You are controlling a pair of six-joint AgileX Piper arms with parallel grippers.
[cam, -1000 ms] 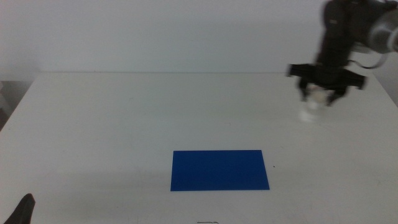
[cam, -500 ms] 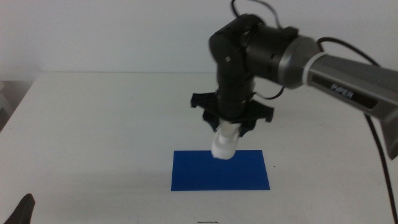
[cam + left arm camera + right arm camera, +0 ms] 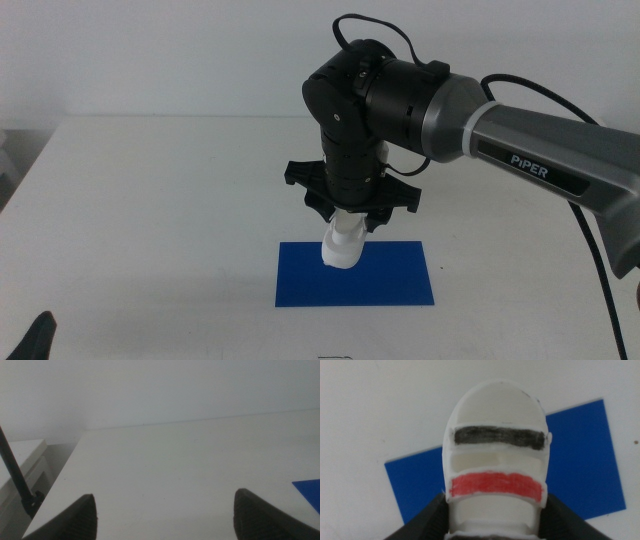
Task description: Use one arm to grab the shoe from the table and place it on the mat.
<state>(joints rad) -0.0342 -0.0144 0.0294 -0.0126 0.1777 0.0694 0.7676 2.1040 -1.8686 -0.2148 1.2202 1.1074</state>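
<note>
White shoe (image 3: pixel 342 245) hangs toe-down, pinched in our right claw (image 3: pixel 349 213) just above the blue mat (image 3: pixel 400 285) on the worktop (image 3: pixel 150 200). We judge placing is under way: next, lower, then release. Our left claw (image 3: pixel 162 510) waits spread wide.

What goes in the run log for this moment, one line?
phase: carry | right gripper: shut on shoe, above mat | left gripper: open, idle at table near-left corner | shoe not yet released

white shoe (image 3: pixel 496 455) with black and red straps, plain deep-blue mat (image 3: pixel 400 285)
</note>
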